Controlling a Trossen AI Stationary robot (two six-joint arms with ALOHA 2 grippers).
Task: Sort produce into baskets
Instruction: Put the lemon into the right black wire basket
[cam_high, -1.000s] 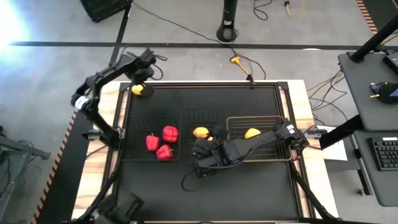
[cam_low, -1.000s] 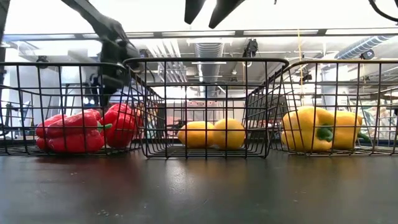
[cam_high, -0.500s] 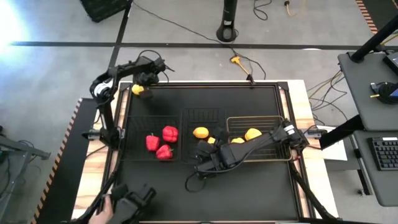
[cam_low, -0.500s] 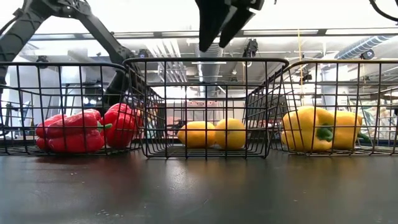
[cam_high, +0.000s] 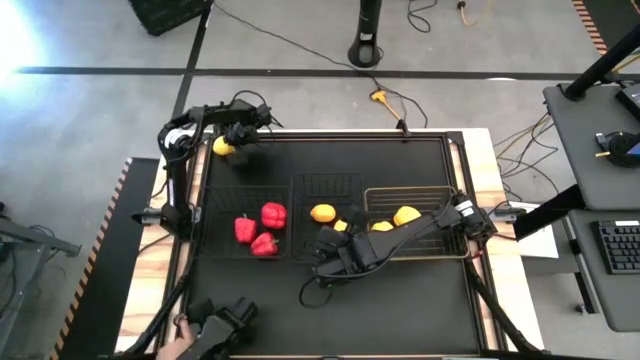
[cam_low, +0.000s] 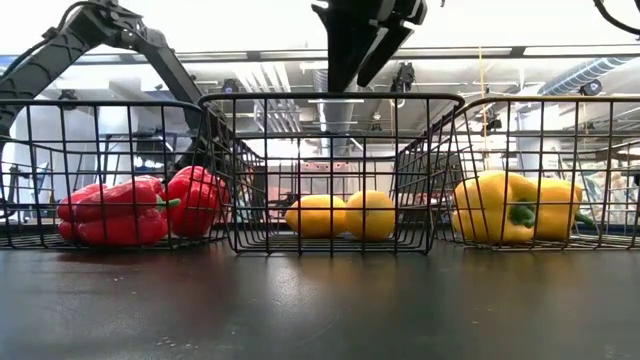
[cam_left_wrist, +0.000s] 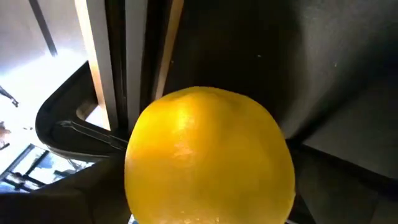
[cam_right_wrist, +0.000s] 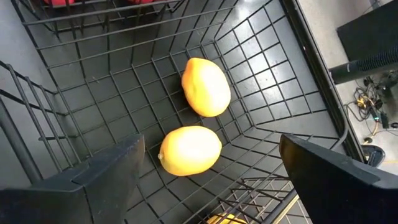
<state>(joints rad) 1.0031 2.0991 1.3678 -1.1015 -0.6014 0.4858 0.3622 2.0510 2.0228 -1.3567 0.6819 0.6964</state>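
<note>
Left gripper (cam_high: 232, 140), upper left of high view, clamps a yellow lemon (cam_high: 223, 146); three red peppers (cam_high: 258, 230) in left basket (cam_high: 215, 195); right gripper (cam_high: 325, 245), fingers spread, above narrow centre basket (cam_high: 327, 182) w/ two lemons (cam_right_wrist: 199, 118).

Red peppers (cam_low: 135, 208).

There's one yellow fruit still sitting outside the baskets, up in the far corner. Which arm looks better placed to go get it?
The left arm. Its left gripper is already at the lone lemon, which fills its wrist view. The right gripper hangs open over the middle basket, far from that corner.
</note>
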